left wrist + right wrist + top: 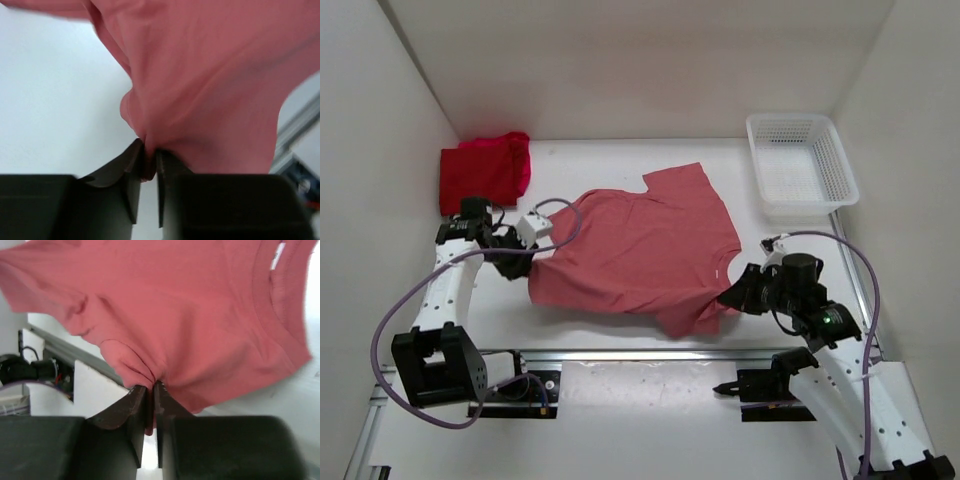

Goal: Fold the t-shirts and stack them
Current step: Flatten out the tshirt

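Observation:
A faded salmon pink t-shirt lies spread across the middle of the table, its neck opening toward the right. My left gripper holds the shirt's left edge, and in the left wrist view a fold of the cloth sits pinched between the jaws of that gripper, which stand slightly apart. My right gripper is shut on the shirt's near right edge. The right wrist view shows the cloth bunched into that gripper. At the back left, a dark crimson t-shirt lies folded, with a bright pinkish-red one against it.
A white mesh basket stands at the back right. White walls close in the table on the left, back and right. A metal rail with the arm bases runs along the near edge, and cables loop beside both arms.

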Robot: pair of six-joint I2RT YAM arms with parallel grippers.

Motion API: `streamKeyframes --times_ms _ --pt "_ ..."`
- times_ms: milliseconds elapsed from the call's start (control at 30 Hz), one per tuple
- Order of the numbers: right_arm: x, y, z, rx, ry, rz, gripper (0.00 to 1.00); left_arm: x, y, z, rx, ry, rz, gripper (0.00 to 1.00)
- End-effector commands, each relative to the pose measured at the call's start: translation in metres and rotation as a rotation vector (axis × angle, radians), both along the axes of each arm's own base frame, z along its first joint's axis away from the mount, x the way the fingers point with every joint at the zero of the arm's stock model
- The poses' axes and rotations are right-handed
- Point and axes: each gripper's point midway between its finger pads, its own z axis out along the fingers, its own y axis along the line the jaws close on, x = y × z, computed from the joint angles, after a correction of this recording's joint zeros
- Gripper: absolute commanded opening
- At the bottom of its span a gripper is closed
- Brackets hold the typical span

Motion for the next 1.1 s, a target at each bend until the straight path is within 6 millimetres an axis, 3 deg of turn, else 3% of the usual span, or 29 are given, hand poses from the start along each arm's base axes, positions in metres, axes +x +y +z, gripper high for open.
streamKeyframes --times_ms 0,33,100,167,200,267,367,400,467,600,633,700,733,767,800,833,867,900,933,1067 --pt "-0.029 0.007 -0.016 0.09 0.159 -0.024 0.12 -0.06 0.02 -0.029 0.128 0.157 -0.141 0.3" --pt "-0.034 0.005 -0.019 0.096 0.174 -0.038 0.19 -0.073 0.025 -0.038 0.153 0.196 -0.155 0.31" --pt "-0.048 0.0 -0.029 0.086 0.234 -0.059 0.45 -0.091 0.034 -0.047 0.193 0.242 -0.168 0.38" --pt "-0.051 -0.006 -0.028 0.075 0.211 -0.066 0.54 -0.099 0.041 -0.045 0.223 0.26 -0.168 0.86" --pt "-0.051 -0.007 -0.022 0.078 0.207 -0.074 0.61 -0.109 0.038 -0.045 0.21 0.292 -0.197 0.99" --pt "-0.046 -0.012 -0.011 0.059 0.177 -0.072 0.62 -0.104 0.046 -0.034 0.226 0.276 -0.177 0.99" --pt "-0.035 -0.019 0.006 0.032 0.161 -0.074 0.62 -0.072 0.06 -0.015 0.24 0.152 -0.076 0.98" --pt "-0.031 -0.022 0.004 0.004 0.184 -0.084 0.62 -0.052 0.064 -0.01 0.242 0.09 -0.005 0.99" --pt "-0.009 -0.023 0.028 -0.041 0.117 -0.073 0.62 -0.001 0.066 0.005 0.274 -0.074 0.096 0.98" --pt "0.046 -0.019 0.034 -0.246 0.083 -0.015 0.55 0.069 0.034 0.025 0.237 -0.26 0.249 0.98" --pt "0.058 -0.021 0.029 -0.286 0.083 -0.02 0.5 0.087 0.033 0.021 0.205 -0.279 0.308 0.97" --pt "0.092 -0.02 0.022 -0.313 0.106 -0.011 0.35 0.118 -0.001 0.032 0.159 -0.329 0.297 0.95" --pt "0.106 -0.022 0.013 -0.316 0.122 -0.029 0.25 0.134 -0.013 0.031 0.142 -0.326 0.307 0.96" --pt "0.123 -0.025 0.015 -0.317 0.091 -0.058 0.14 0.143 -0.018 0.014 0.156 -0.286 0.305 0.95" --pt "0.134 -0.027 0.009 -0.335 0.097 -0.056 0.07 0.155 -0.025 0.023 0.129 -0.299 0.334 0.94" --pt "0.148 -0.031 0.0 -0.363 0.102 -0.08 0.0 0.167 -0.03 0.016 0.12 -0.282 0.333 0.93" --pt "0.161 -0.037 0.002 -0.383 0.079 -0.103 0.0 0.171 -0.03 -0.001 0.137 -0.244 0.333 0.92" --pt "0.167 -0.035 -0.008 -0.391 0.108 -0.096 0.0 0.181 -0.035 0.005 0.144 -0.264 0.329 0.91" --pt "0.18 -0.038 -0.01 -0.403 0.102 -0.101 0.0 0.189 -0.036 -0.004 0.175 -0.26 0.325 0.91" --pt "0.2 -0.048 -0.04 -0.483 0.165 -0.102 0.0 0.208 -0.028 -0.039 0.242 -0.214 0.36 0.9"
